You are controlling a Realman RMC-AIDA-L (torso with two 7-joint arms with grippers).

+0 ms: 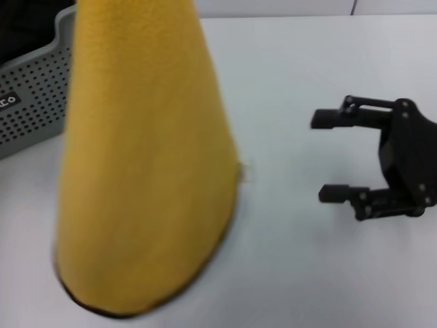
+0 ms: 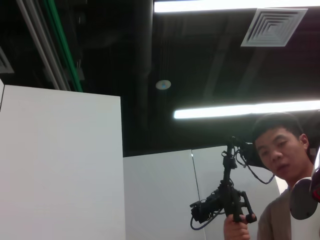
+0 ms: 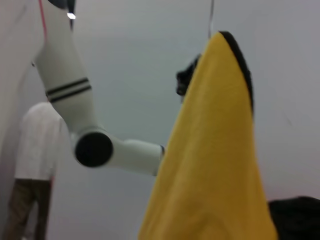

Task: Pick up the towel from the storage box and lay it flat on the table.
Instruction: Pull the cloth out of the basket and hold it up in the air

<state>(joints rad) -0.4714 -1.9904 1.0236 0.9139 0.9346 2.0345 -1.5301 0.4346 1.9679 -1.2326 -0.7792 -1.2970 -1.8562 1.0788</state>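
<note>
1 towel (image 1: pixel 147 171) aloft, 1 storage box (image 1: pixel 34 96), 1 open right tool (image 1: pixel 328 156)

The towel (image 1: pixel 147 171) is a soft mustard-yellow cloth with a thin black edge, and it hangs in the air as a long draped cone, narrow at the top and widening to a rounded lower hem where the dark stitching shows. Its top runs out of the head view, so what holds it cannot be seen there; from the right wrist view the towel (image 3: pixel 215 150) peaks at a black-edged tip. It hangs just beside the storage box (image 1: pixel 34 96), hiding part of it. The box is a pale grey bin with a rounded rim, perforated sides and a small black label with white letters, standing on the table (image 1: pixel 307 273), a plain white top spreading out from the box.
</note>
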